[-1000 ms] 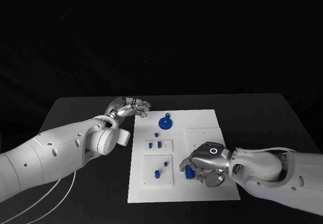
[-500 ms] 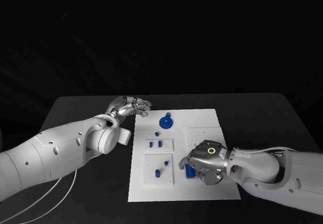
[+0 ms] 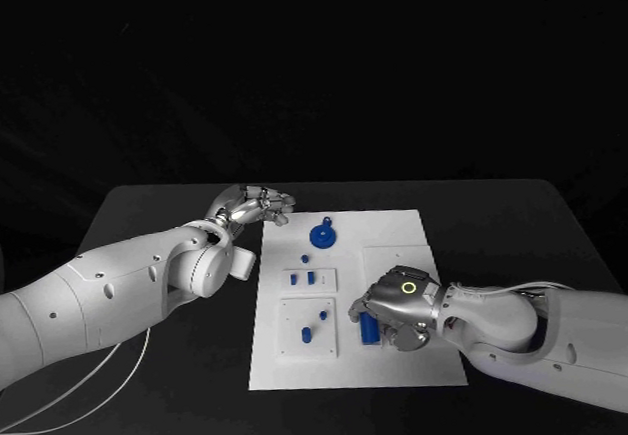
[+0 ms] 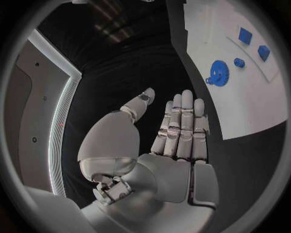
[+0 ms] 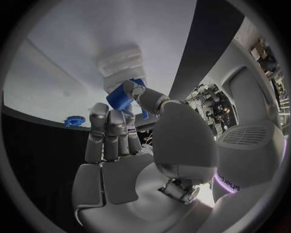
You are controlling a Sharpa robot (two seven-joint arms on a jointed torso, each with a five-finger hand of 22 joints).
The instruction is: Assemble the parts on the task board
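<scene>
Right hand (image 3: pixel 396 317) low over task board (image 3: pixel 396 234), thumb and fingers still open around blue part (image 5: pixel 124 96); part at fingertips, close above board surface, beside ribbed white fixture (image 5: pixel 123 67). Likely judged: hand must be in place around part before gripping it.

Left hand (image 3: pixel 251 206) off board's far corner, over black table (image 3: pixel 155 214), holding nothing, fingers straight and side by side, thumb apart; probably parked clear of work. Blue gear (image 4: pixel 219 73) on board just beyond its fingertips.
</scene>
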